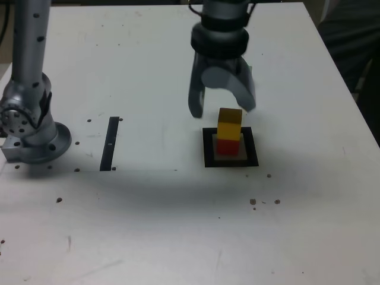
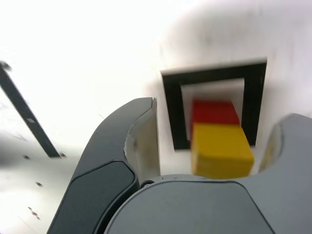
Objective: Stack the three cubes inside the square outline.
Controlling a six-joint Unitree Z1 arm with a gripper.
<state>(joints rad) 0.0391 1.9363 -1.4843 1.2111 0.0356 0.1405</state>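
Above the far side of the white table, the gripper hangs with its two dark grey fingers pointing down and spread wide, holding nothing. In the exterior view its tips sit just behind and slightly above the yellow cube, apart from it; the gap between the fingers is clearly wider than the cube. The wrist view shows the same: the gripper frames the stack, one curved finger on one side and the other finger at the opposite edge of the picture, with the yellow cube between them and touching neither. The yellow cube rests squarely on top of the red cube, and the red cube stands on the pale centre of the square outline, inside its thick black frame. A small sliver of green shows at the edge of the gripper in the exterior view, behind the far finger; whether it is the third cube cannot be told. Toward the exterior view's left a narrow black strip lies flat on the table, well apart from the outline, and it appears again in the wrist view. Farther to the exterior view's left stands the arm's silver base with its upright column. Small dark specks dot the tabletop.
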